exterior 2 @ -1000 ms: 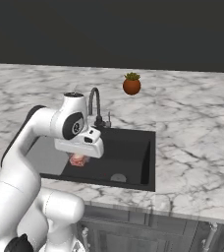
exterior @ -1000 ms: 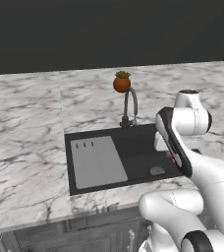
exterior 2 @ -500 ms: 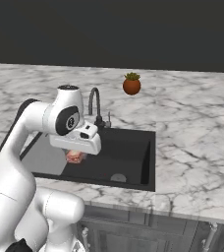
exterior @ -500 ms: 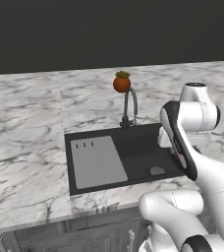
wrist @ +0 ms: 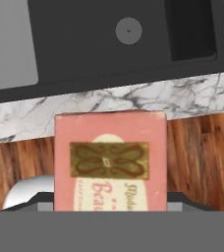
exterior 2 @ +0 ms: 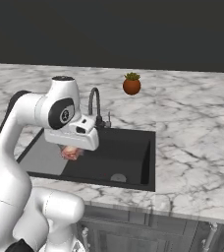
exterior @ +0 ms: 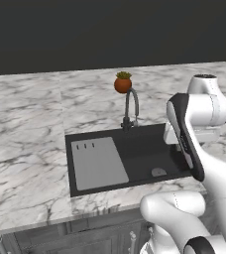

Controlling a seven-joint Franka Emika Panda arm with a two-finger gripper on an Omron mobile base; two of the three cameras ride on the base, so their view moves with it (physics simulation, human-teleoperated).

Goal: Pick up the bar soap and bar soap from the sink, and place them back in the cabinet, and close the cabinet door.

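One bar soap, pink-red with a cream oval and a gold emblem, sits between my fingers in the hand view. In the right base view the same bar soap hangs under my hand, with the gripper shut on it, above the left part of the black sink. The sink lies below and left of my wrist; its basin is seen from above with the round drain. Grey cabinet fronts with handles show below the counter.
A grey ribbed drainboard fills the sink's left half. The dark curved faucet stands behind the basin, with a round orange potted plant behind it. Marble counter surrounds the sink; its front edge and wood floor show below my hand.
My hand has risen a little with the bar soap held in it, lifting it higher above the sink. Nothing else has moved.
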